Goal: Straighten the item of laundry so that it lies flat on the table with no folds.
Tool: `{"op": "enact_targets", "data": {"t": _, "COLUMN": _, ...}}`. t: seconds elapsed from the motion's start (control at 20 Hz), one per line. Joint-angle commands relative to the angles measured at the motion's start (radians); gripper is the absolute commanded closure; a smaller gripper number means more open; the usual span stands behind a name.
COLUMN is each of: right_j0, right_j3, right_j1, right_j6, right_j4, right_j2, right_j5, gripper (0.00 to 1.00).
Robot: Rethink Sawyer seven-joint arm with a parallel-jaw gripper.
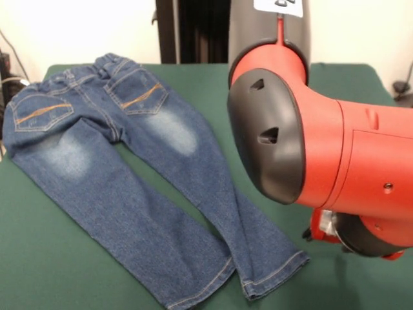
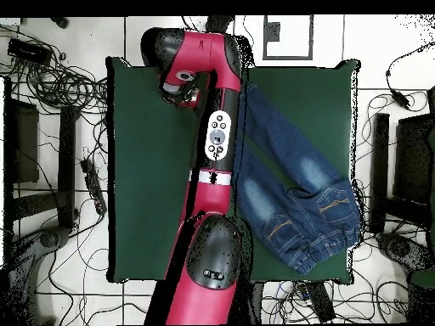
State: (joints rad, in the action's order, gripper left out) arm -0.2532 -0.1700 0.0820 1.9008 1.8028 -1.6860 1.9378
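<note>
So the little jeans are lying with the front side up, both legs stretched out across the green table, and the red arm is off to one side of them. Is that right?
Not quite. The jeans lie back side up: the front view shows the two orange-stitched back pockets facing upward. The rest holds: both legs stretch across the green table, and the red arm runs beside them.

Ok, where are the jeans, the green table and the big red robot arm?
jeans point(image 1: 122, 194): front view, on the left leg.
green table point(image 1: 39, 258): front view, on bare cloth at the near left.
red robot arm point(image 2: 218, 136): overhead view, on the black panel with buttons midway along the arm.
</note>
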Motion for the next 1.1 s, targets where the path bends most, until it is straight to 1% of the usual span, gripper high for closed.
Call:
{"op": "enact_targets", "data": {"t": 0.05, "right_j0": 0.010, "right_j3": -0.011, "right_j1": 0.050, "right_j6": -0.346, "right_j4": 0.058, "right_j2": -0.073, "right_j5": -0.056, "gripper": 0.00}}
{"op": "enact_targets", "data": {"t": 0.3, "right_j0": 0.003, "right_j3": -0.028, "right_j1": 0.051, "right_j6": -0.346, "right_j4": 0.041, "right_j2": -0.047, "right_j5": -0.062, "gripper": 0.00}}
{"op": "enact_targets", "data": {"t": 0.35, "right_j0": 0.000, "right_j3": -0.036, "right_j1": 0.052, "right_j6": -0.344, "right_j4": 0.027, "right_j2": -0.030, "right_j5": -0.063, "gripper": 0.00}}
{"op": "enact_targets", "data": {"t": 0.5, "right_j0": -0.001, "right_j3": -0.037, "right_j1": 0.051, "right_j6": -0.359, "right_j4": 0.040, "right_j2": -0.024, "right_j5": -0.045, "gripper": 0.00}}
{"op": "enact_targets", "data": {"t": 0.65, "right_j0": -0.008, "right_j3": -0.062, "right_j1": 0.043, "right_j6": -0.354, "right_j4": 0.012, "right_j2": 0.021, "right_j5": -0.028, "gripper": 0.00}}
{"op": "enact_targets", "data": {"t": 1.1, "right_j0": -0.014, "right_j3": -0.067, "right_j1": 0.035, "right_j6": -0.371, "right_j4": 0.029, "right_j2": 0.032, "right_j5": -0.027, "gripper": 0.00}}
